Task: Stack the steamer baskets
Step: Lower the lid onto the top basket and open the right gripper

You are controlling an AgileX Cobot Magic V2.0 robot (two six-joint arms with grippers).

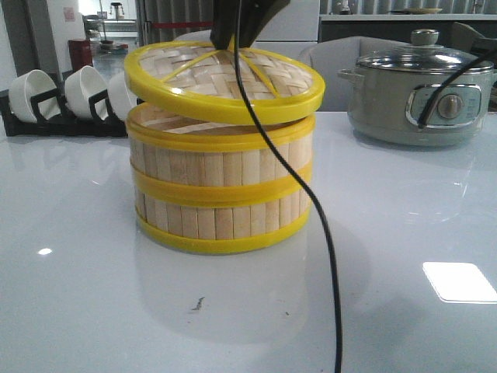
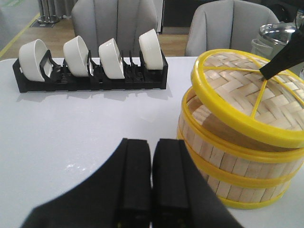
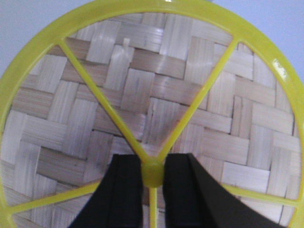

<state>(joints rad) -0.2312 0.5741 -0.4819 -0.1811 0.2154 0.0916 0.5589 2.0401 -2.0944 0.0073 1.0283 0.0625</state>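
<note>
Two baskets stacked, lid going on

Two steamer baskets (image 1: 221,190) are already sitting one on the other in the middle of the white worktop (image 1: 93,295), their rims lining up closely, so the stacking itself looks done. What appears to be left is the cover: the woven lid (image 1: 225,81) is hanging tilted just above the upper basket, its left edge riding higher than its right, and a gap is showing on the left. Whether its lower edge is touching the basket rim cannot be told.

The right claw (image 3: 153,173) is gripping the lid by its yellow knob (image 3: 153,172), jaws clenched on either side of it where the yellow spokes meet. The left claw (image 2: 152,180) is idling near the stack's left side, jaws pressed together on nothing.

Each basket is showing pale upright bamboo slats between bright yellow bands. Far left, a black rack of white bowls (image 2: 90,61) is standing well apart from the stack; far right, a grey electric cooker (image 1: 419,89) with a glass lid is doing the same.
</note>
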